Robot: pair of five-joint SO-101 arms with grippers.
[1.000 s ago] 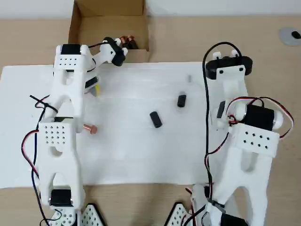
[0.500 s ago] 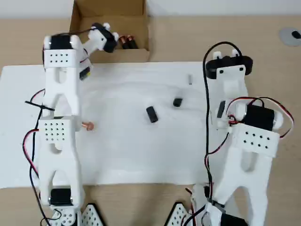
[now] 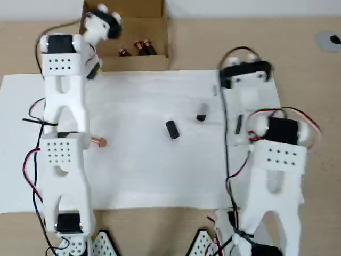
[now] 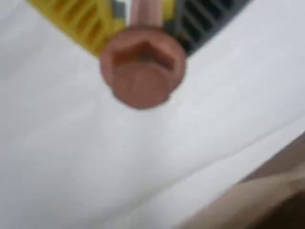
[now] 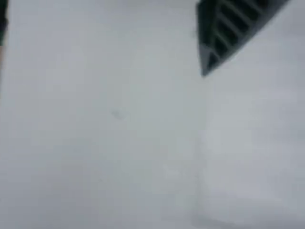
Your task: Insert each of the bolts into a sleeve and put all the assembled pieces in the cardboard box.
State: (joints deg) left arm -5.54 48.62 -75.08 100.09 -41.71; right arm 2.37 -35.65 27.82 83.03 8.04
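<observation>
My left gripper (image 4: 143, 16) is shut on a copper bolt (image 4: 143, 67). The shank sits between the yellow and black fingers and the hex head faces the camera, over the white sheet (image 4: 95, 162). From above, the left gripper (image 3: 94, 70) hangs at the sheet's far left edge, just in front of the cardboard box (image 3: 127, 63). Three assembled pieces (image 3: 139, 48) lie in the box. Two black sleeves (image 3: 171, 129) (image 3: 201, 116) lie mid-sheet, and a second bolt (image 3: 99, 142) lies beside the left arm. My right gripper (image 3: 238, 124) hangs over the sheet, right of the sleeves.
The white sheet (image 3: 144, 176) covers most of the wooden table (image 3: 202, 42). A small grey pin (image 3: 215, 90) lies near the sheet's far edge. A round grey fitting (image 3: 329, 39) sits at the table's far right.
The left arm's wrist swung up and to the left, toward the box's left corner. The right arm shifted left and away from its base. The sleeves and loose bolt slid slightly left.
</observation>
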